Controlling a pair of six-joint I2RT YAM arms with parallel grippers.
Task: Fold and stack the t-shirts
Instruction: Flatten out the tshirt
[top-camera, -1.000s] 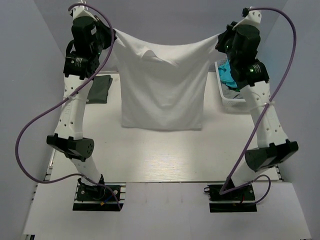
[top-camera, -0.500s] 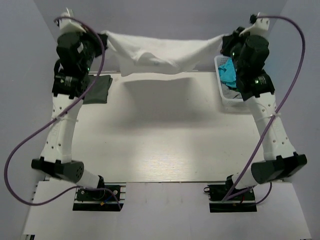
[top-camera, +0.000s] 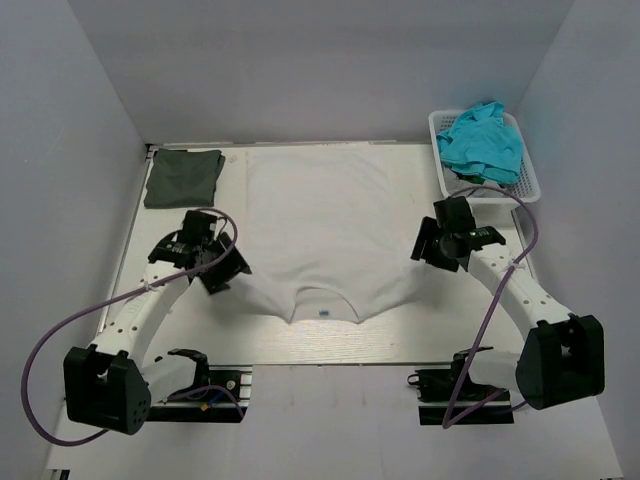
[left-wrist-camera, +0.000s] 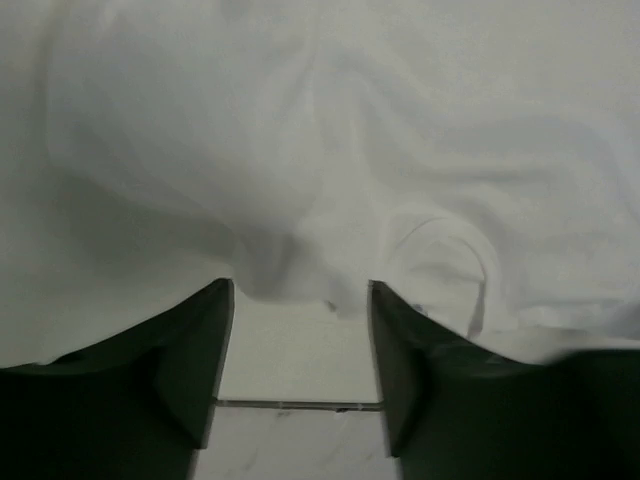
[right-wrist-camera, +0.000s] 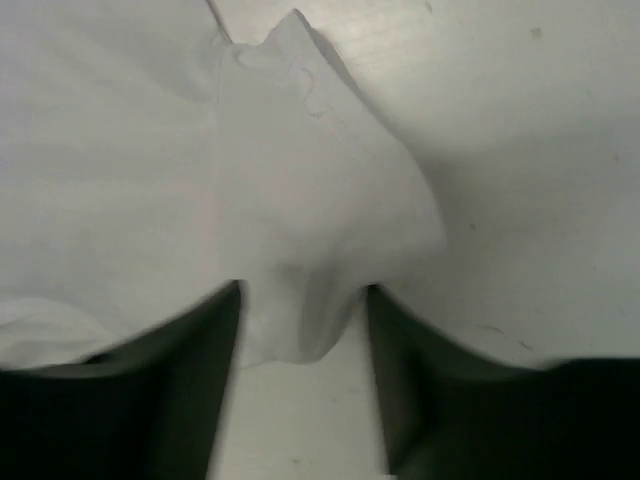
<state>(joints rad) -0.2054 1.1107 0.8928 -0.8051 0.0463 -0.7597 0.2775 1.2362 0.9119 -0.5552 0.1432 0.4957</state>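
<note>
2 wide-open grippers were noted, left gripper (top-camera: 228, 268) and right gripper (top-camera: 424, 243), at the flat white shirt (top-camera: 320, 225); sleeve regrasp for folding was judged next.

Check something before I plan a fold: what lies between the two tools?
The white t-shirt, spread flat on the table, fills the stretch between left tool and right tool, as the top external view shows.

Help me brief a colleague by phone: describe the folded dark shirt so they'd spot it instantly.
Start at the white table and go to its far left corner. There lies the dark olive-green t-shirt, folded into a small rectangle, unlike the white t-shirt spread flat beside it.
</note>
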